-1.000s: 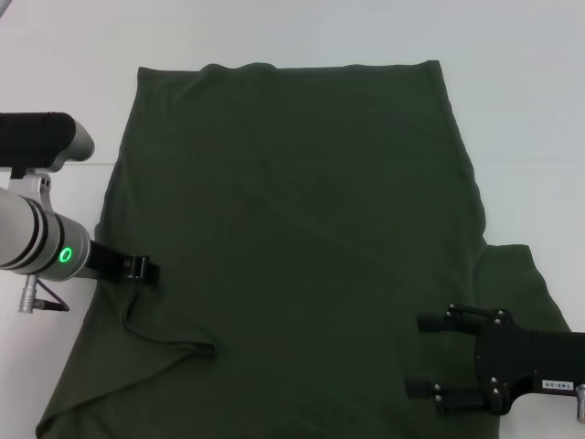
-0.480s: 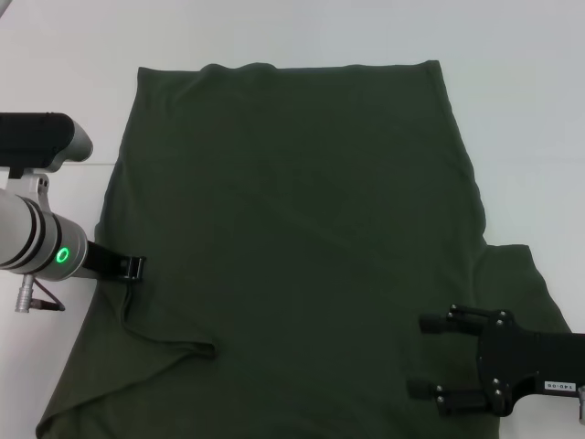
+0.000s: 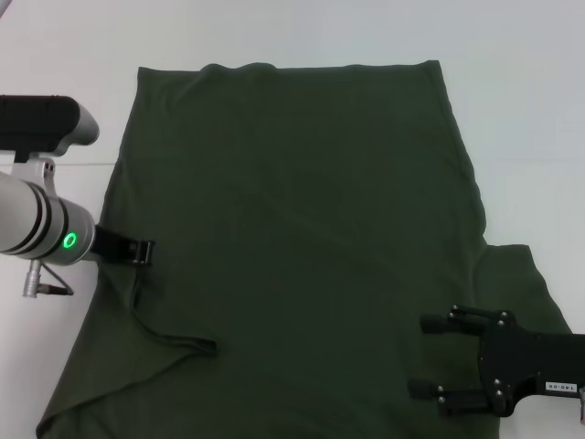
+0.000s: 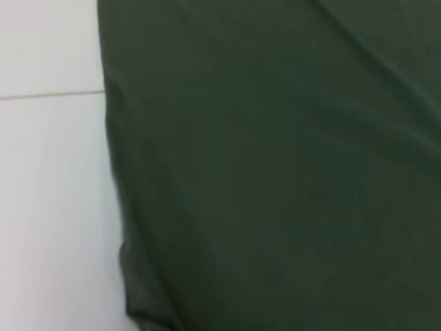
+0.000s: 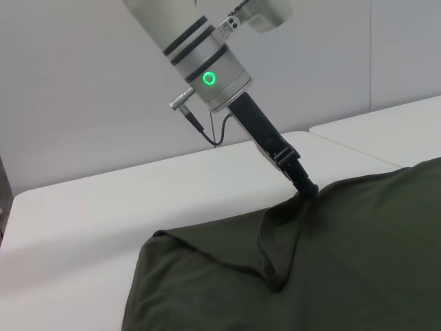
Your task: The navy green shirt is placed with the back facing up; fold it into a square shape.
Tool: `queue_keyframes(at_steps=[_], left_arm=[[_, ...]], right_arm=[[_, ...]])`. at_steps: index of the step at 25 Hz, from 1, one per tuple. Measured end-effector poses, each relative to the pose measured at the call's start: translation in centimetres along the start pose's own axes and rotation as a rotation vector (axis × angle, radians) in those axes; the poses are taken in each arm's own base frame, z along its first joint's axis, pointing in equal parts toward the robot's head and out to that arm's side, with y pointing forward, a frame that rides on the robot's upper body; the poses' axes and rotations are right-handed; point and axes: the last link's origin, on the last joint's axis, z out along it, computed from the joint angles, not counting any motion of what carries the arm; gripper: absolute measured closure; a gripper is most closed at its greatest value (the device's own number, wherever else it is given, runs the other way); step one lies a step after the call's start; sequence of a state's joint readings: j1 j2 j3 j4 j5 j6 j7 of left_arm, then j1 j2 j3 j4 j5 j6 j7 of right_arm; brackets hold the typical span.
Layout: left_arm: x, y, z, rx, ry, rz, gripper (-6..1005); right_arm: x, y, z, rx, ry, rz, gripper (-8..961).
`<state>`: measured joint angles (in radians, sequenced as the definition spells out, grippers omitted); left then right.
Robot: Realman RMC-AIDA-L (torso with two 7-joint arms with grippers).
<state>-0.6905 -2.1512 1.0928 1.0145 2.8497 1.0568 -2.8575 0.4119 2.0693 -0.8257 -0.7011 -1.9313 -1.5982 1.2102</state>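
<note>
Shirt (image 3: 292, 238) lies spread over the white table (image 3: 512, 110) filling mid-frame, left gripper (image 3: 142, 252) pinching its left edge so a thin grip could slip mid-fold and bunch it, while right gripper (image 3: 430, 357) hovers wide open lower right.

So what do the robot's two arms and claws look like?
The left arm is a silver-white tube with black rings and a glowing green ring light. A thin cable loops near it, and the left gripper is a slim black piece. The right gripper is flat black with two long fingers, small screws and a tiny white label.
</note>
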Motion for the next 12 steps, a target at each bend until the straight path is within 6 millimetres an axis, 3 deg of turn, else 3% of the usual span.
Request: queue_keyframes(at_steps=[12], left_arm=[[2.2, 2.8, 0.3, -0.054, 0.035, 0.028, 884]], right_arm=[[0.0, 0.0, -0.1, 0.000, -0.004, 0.004, 28]])
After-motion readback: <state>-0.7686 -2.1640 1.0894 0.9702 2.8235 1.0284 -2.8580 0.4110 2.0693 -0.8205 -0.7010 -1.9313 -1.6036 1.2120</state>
